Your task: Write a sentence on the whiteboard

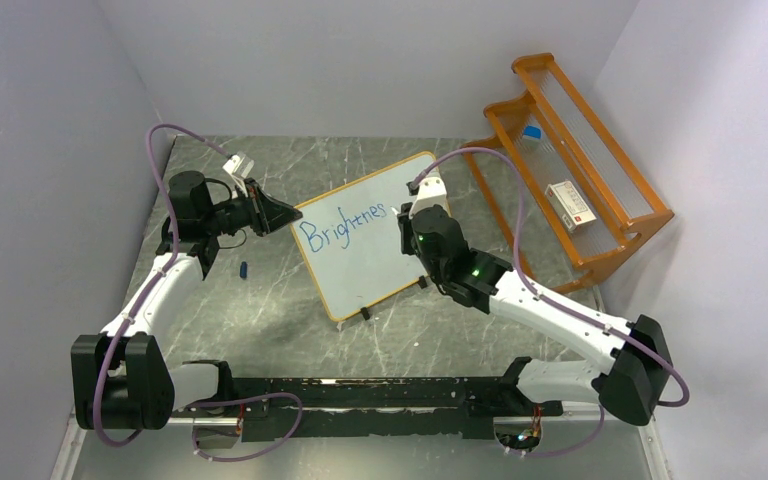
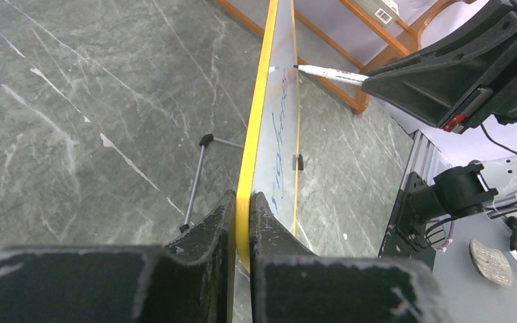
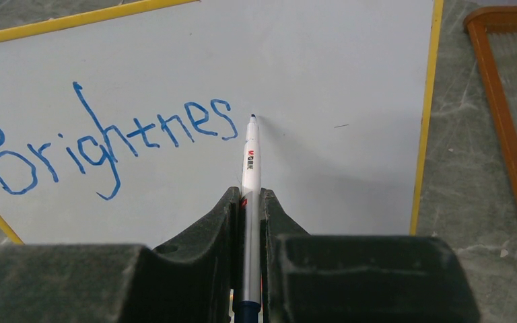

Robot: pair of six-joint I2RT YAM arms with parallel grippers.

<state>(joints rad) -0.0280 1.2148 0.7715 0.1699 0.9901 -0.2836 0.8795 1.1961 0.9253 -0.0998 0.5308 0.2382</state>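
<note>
The left arm (image 1: 150, 290) reaches from the near left corner of the table (image 1: 260, 320) towards the middle. The left jaws are pinched narrow on the yellow left edge of the whiteboard (image 1: 360, 265), one pad on its face and one on its back, as the left wrist view shows (image 2: 252, 148). Just right of this arm a small dark thing (image 1: 244, 269) lies on the table, too small to tell what it is.

The whiteboard stands in the middle of the table between the two arms, tilted back on two small black feet (image 1: 365, 313), with a thin wire prop (image 2: 198, 182) behind it. Blue lettering (image 3: 108, 138) runs across its upper part and reads "Brightnes"; the rest of the face (image 3: 350, 67) is bare.

Just right of the last "s" sits the dark tip of a white marker (image 3: 250, 161). Whether the tip touches the board I cannot tell. The right jaws are closed on the marker's barrel, and the right arm (image 1: 550, 305) stretches in from the near right corner.

At the far right an orange wooden rack (image 1: 600, 190) leans by the wall, with a small white box (image 1: 570, 205) on it.
</note>
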